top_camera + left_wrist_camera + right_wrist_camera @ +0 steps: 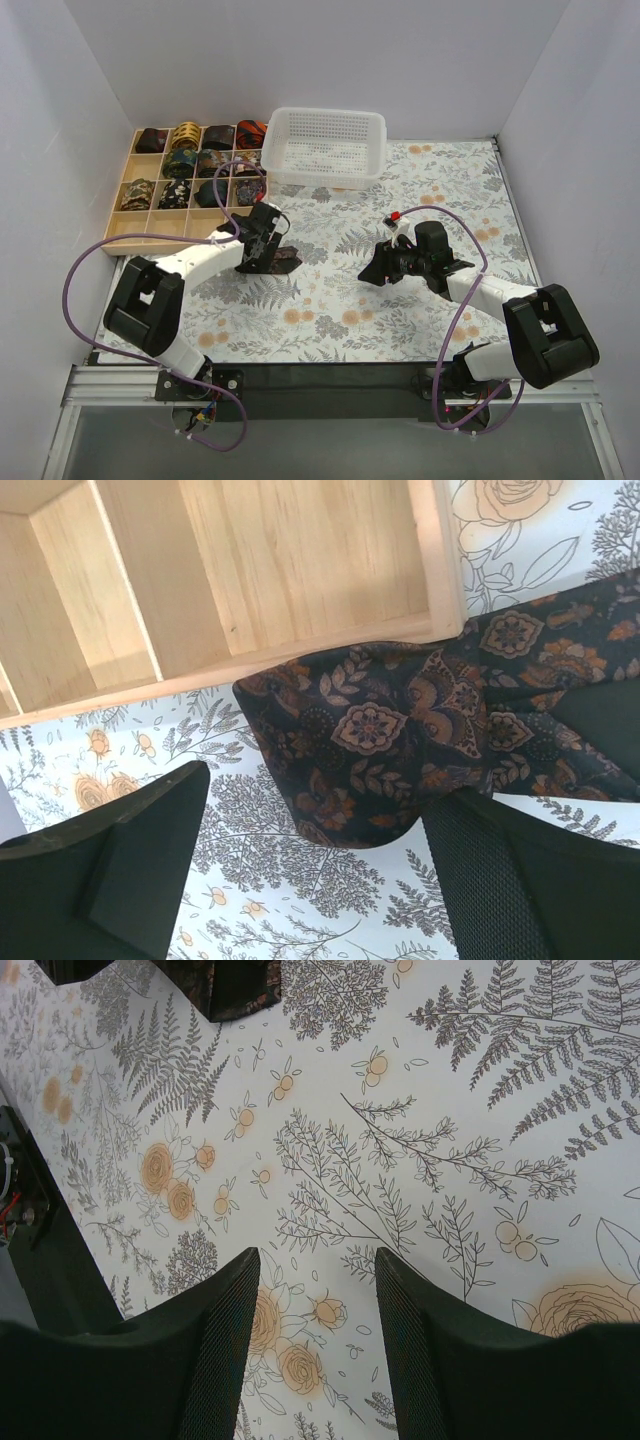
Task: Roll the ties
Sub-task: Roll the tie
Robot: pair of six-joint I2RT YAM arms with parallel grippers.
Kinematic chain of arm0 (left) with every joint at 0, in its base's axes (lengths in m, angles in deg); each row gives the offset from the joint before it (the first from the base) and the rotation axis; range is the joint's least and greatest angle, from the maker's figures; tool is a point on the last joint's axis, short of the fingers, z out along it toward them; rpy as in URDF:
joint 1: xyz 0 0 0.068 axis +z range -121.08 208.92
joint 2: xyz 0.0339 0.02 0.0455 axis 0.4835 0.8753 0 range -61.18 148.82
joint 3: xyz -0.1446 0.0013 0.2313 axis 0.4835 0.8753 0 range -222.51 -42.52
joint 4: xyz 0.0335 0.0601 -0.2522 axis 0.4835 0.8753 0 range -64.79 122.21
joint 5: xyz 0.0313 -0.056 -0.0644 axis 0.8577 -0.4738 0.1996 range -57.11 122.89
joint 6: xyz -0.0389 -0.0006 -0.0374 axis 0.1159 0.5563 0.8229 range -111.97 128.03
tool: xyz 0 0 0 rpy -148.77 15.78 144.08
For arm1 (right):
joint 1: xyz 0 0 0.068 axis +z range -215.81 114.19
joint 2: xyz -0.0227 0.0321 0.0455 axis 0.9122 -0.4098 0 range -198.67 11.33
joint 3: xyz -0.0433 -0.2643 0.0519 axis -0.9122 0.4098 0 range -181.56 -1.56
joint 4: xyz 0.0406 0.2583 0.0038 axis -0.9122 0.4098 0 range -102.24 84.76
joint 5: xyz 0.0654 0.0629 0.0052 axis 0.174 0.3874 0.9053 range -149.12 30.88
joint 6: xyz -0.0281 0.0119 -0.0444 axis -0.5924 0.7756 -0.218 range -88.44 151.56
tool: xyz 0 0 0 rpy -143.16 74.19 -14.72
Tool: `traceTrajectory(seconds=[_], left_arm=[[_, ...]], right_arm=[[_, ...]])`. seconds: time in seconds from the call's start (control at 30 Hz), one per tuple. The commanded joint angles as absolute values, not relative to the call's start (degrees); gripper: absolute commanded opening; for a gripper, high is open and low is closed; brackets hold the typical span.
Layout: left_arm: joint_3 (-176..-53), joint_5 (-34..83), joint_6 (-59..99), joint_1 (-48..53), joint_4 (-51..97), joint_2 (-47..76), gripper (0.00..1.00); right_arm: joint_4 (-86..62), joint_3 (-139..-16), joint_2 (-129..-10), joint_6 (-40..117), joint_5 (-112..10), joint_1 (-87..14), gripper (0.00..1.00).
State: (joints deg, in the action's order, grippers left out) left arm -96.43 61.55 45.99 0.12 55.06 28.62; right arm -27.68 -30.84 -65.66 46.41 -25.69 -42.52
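Note:
A dark tie point(283, 262) with orange-brown floral print lies as a loose coil on the floral cloth, just right of the wooden tray. In the left wrist view the tie point(390, 735) lies against the tray's front corner. My left gripper point(262, 260) is open. Its jaws point(320, 815) stand wide apart around the coil's near end, and the right finger point(520, 880) covers part of the fabric. My right gripper point(376, 272) is empty over bare cloth at mid table, its jaws point(318, 1260) only part open. The tie's edge point(240, 985) shows at the top of the right wrist view.
The gridded wooden tray point(160, 228) at the back left holds several rolled ties point(185, 160) in its rear rows; its front compartments point(300, 570) are bare. A white mesh basket point(325, 145) stands at the back centre. White walls enclose the table.

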Motion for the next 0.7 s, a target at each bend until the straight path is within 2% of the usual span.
traceTrajectory(seconds=[0.0,0.1,0.3,0.4,0.67], left_arm=[[-98.0,59.2,47.7,0.5,54.6,25.9,0.80],[-96.8,55.0,50.4,0.6,56.8,21.4,0.86],[-92.1,42.8,55.5,5.1,54.9,8.9,0.87],[-90.4,40.7,59.6,8.6,53.4,4.5,0.87],[-81.6,33.0,73.9,17.7,45.3,2.2,0.88]], right_arm=[[-29.8,-32.0,-65.0,46.3,-25.1,-42.3,0.48],[-29.8,-32.0,-65.0,46.2,-25.0,-42.3,0.48],[-29.8,-32.0,-65.3,46.3,-24.8,-42.3,0.48],[-29.7,-32.0,-65.1,46.4,-24.6,-42.3,0.48],[-29.8,-31.9,-64.9,46.5,-24.6,-42.3,0.48]])
